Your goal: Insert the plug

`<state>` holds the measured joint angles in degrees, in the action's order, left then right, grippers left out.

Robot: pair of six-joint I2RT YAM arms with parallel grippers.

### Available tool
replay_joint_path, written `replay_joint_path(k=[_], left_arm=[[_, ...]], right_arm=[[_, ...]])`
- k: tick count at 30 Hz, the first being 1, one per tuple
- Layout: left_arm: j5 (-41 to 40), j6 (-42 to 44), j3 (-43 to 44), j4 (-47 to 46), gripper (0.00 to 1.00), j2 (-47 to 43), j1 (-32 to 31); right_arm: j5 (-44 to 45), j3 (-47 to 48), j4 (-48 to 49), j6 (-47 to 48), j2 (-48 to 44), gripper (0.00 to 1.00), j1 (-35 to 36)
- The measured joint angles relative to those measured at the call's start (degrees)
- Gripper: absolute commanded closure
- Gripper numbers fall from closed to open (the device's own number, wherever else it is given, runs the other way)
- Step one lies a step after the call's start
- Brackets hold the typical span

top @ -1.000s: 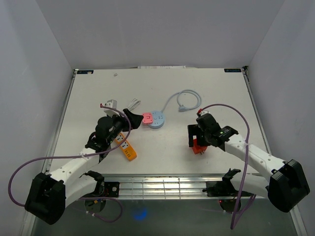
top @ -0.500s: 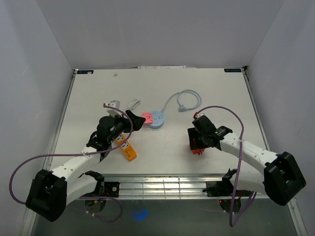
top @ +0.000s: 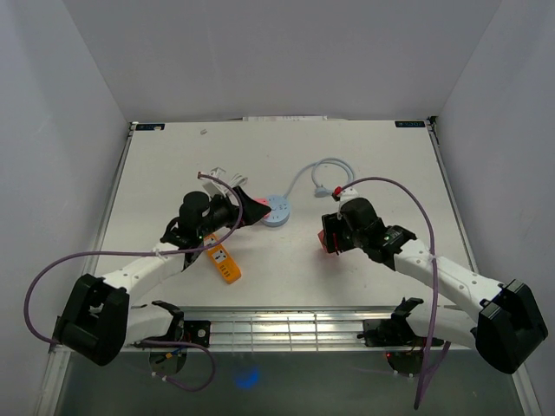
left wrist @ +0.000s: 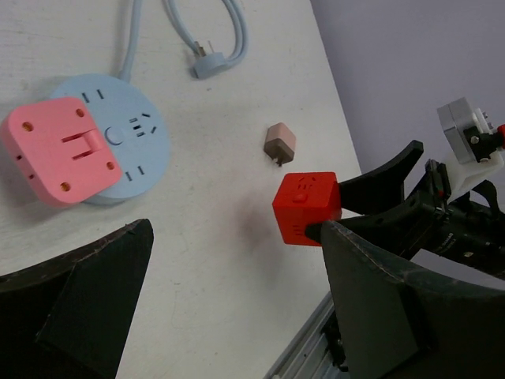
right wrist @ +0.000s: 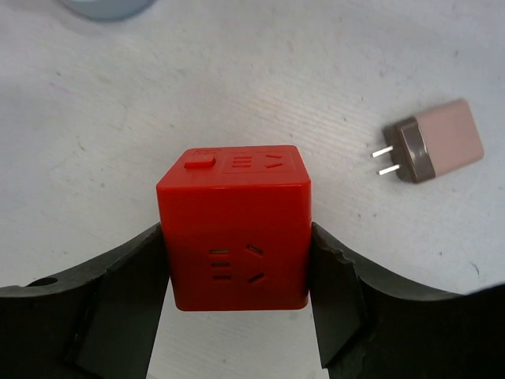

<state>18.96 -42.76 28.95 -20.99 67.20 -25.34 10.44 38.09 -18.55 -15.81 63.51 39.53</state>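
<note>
Moved up-left toward centre frame: my right hand (right wrist: 237,264), clamping the red socket cube (right wrist: 235,225), probably for mating; left hand (left wrist: 237,304) gapes wide near the pink adapter (left wrist: 54,150).

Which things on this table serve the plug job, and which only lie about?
Likely for the job: red plastic cube socket, held in the right gripper; round blue socket hub near the open left gripper.
Probably lying about: orange power strip; small brown plug adapter; pink square adapter.
</note>
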Motion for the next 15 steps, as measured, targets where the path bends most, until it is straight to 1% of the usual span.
replay_joint_path(k=[6,11,15], left_arm=[[7.2,-4.3,8.6,2.8,0.02,4.8,-0.1],[9.4,-4.8,12.8,5.7,0.02,6.9,-1.2],[9.7,-4.3,16.9,10.1,0.02,9.5,-3.7]], right_arm=[[-2.2,0.0,8.5,5.2,-1.5,0.49,1.8],[-3.1,0.1,13.0,8.8,-1.5,0.51,3.7],[-3.5,0.1,16.5,10.7,-1.4,0.51,4.9]])
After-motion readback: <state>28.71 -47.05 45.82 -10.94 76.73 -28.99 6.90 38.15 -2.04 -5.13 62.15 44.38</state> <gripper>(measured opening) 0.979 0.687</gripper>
